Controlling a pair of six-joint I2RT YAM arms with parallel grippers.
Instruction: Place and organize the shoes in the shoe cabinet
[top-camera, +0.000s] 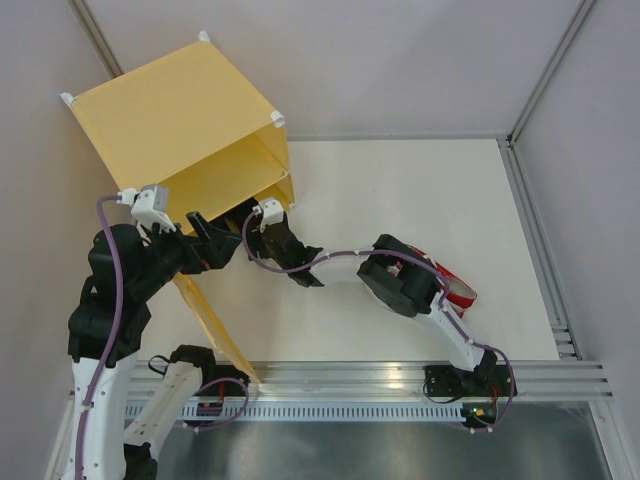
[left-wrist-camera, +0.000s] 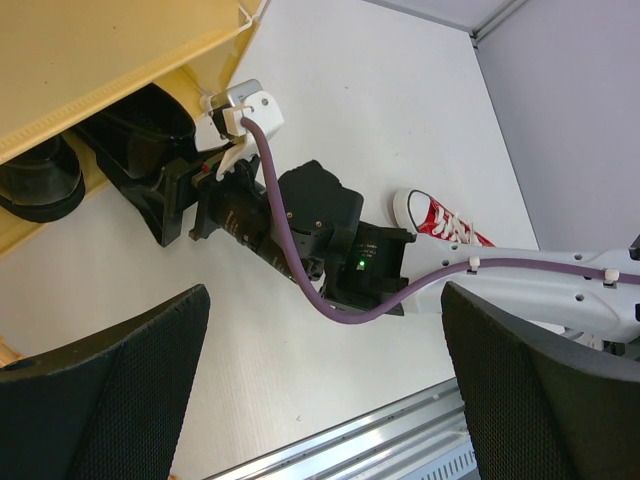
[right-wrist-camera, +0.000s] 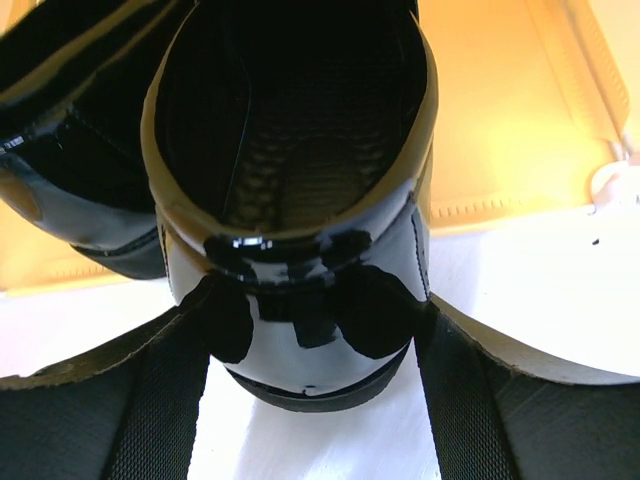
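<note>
The yellow-orange shoe cabinet (top-camera: 170, 110) stands at the back left with its door (top-camera: 215, 320) swung open toward the front. My right gripper (top-camera: 258, 232) is shut on the heel of a glossy black loafer (right-wrist-camera: 300, 150), which is partly inside the lower compartment. The second black loafer (right-wrist-camera: 70, 120) lies beside it on the left, also inside (left-wrist-camera: 40, 180). My left gripper (top-camera: 215, 240) is open and empty just left of the right gripper, at the cabinet mouth. One red sneaker (top-camera: 458, 285) lies on the table behind the right arm's elbow (left-wrist-camera: 440, 220).
The white table top (top-camera: 400, 190) stretches right of the cabinet. A metal rail (top-camera: 400, 385) runs along the front edge. Grey walls close in the left, back and right. The right arm's purple cable (left-wrist-camera: 300, 280) hangs between the two grippers.
</note>
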